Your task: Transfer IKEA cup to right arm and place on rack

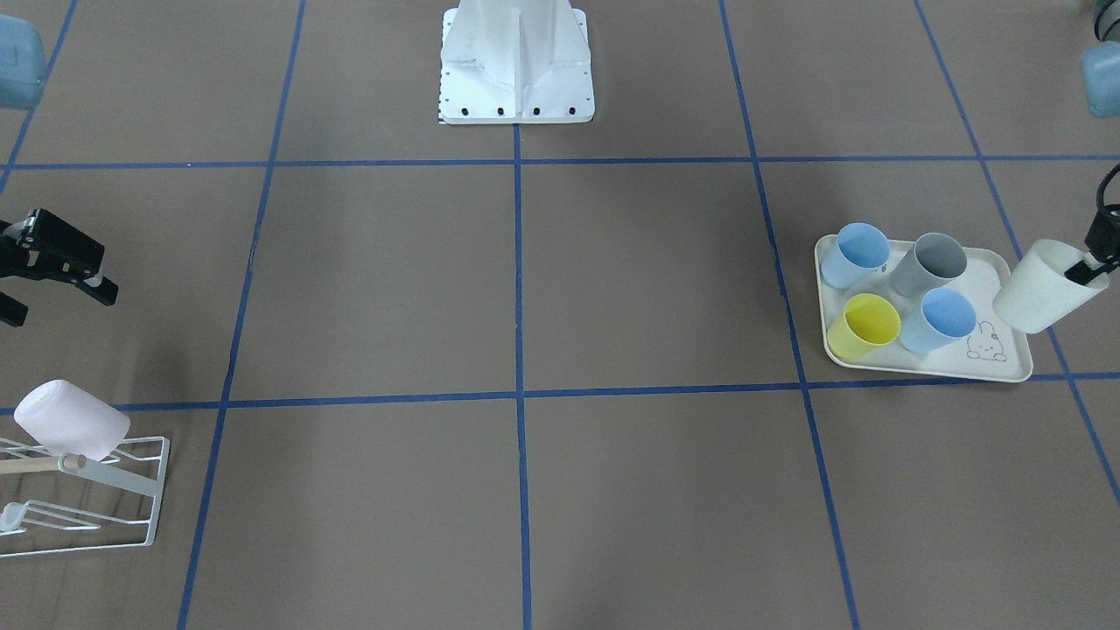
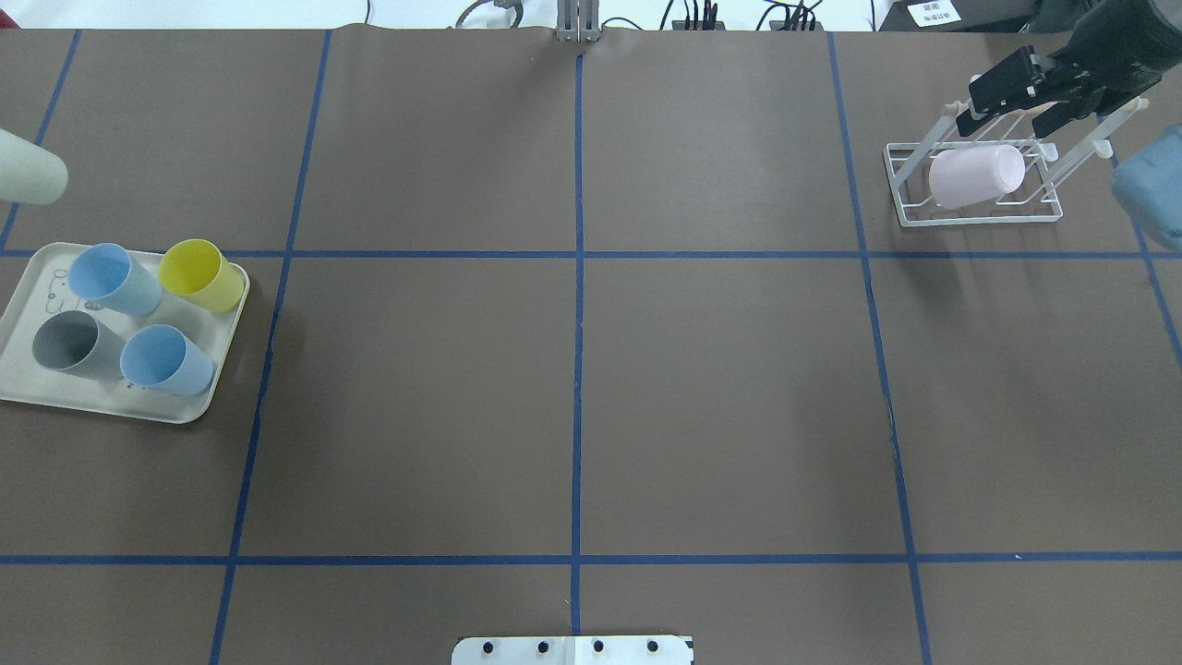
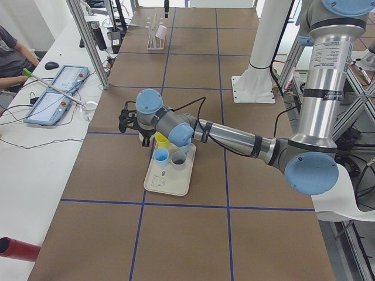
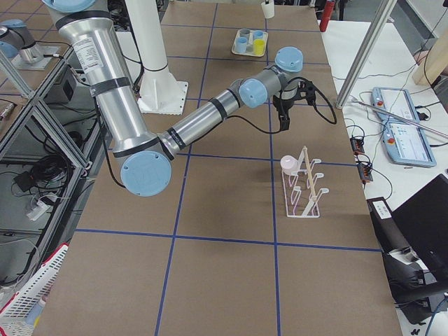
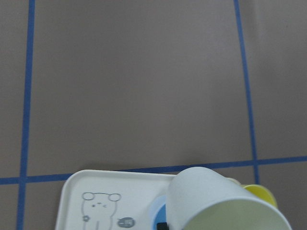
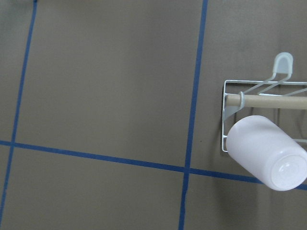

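Well above rack (image 4: 302, 183), right arm (image 4: 203, 115) outstretched.

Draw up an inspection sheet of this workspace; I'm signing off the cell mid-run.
Surface: brown table, blue tape grid.
Job's things: pale green cup lifted near the tray; pink cup hung on the rack.
Clutter: yellow cup, grey cup, two blue cups upright on the tray.
Grippers: left gripper shut on the pale green cup; right gripper open, empty, near the rack.
Cables: black cable loop at the right wrist.
Surroundings: seated person and two pendants at a side desk.
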Controlling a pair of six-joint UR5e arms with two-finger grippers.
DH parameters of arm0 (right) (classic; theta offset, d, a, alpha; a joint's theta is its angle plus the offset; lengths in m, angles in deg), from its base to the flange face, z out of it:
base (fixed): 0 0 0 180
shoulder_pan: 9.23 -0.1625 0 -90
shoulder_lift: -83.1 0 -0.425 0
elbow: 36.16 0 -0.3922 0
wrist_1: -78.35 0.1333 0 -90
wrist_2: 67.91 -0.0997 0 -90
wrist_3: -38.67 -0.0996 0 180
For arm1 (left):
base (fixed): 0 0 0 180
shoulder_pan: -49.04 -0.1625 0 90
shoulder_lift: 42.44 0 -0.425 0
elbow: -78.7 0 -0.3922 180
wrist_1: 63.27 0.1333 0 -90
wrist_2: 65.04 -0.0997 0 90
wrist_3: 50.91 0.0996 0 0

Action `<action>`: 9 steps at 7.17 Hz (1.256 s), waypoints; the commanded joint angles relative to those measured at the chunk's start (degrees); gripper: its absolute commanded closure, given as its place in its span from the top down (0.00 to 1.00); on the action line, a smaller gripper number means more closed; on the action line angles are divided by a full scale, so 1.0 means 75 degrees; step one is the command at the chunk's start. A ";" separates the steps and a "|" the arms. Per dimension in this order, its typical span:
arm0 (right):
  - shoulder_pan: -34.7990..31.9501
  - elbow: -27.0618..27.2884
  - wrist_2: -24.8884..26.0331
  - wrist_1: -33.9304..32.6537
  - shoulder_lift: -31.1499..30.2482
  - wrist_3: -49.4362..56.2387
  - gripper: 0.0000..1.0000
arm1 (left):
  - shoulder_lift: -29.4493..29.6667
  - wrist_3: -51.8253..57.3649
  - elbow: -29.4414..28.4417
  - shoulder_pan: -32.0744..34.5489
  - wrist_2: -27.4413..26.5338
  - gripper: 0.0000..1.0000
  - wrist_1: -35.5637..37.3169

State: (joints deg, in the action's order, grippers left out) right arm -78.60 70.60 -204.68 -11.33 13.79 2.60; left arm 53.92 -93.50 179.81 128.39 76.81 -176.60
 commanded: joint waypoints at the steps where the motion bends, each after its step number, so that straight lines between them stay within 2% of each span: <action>1: 0.0340 0.0250 -0.0010 0.1586 -0.0062 -0.2058 0.98 | 0.0508 -0.3060 0.0859 -0.0812 -0.0022 0.00 -0.0437; 3: 0.0938 0.0169 0.0013 0.3906 -0.0109 -0.4648 0.98 | 0.0989 -0.5931 0.0956 -0.1692 -0.0092 0.00 -0.2245; 4: 0.1102 0.0168 0.0014 0.4857 -0.0121 -0.5716 0.98 | 0.1444 -0.7570 0.0956 -0.2230 -0.0614 0.00 -0.3138; 5: 0.1336 0.0157 0.0072 0.5888 -0.0122 -0.6539 0.98 | 0.1901 -0.8631 0.0956 -0.3152 -0.1490 0.00 -0.3611; 6: 0.1396 0.0041 0.0072 0.6930 -0.0122 -0.7138 0.98 | 0.2265 -0.9291 0.0944 -0.3950 -0.2044 0.00 -0.3999; 7: 0.1490 -0.0065 0.0095 0.8008 -0.0122 -0.7841 0.98 | 0.2338 -0.9739 0.0933 -0.4388 -0.2096 0.00 -0.4594; 9: 0.1863 -0.0264 0.0794 1.0013 -0.0122 -0.9189 0.98 | 0.2339 -1.0955 0.0862 -0.4485 -0.2108 0.00 -0.5930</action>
State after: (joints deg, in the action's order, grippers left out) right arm -66.57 69.65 -201.86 54.57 12.87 -60.36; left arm 71.28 -170.08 186.48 95.77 61.31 -215.39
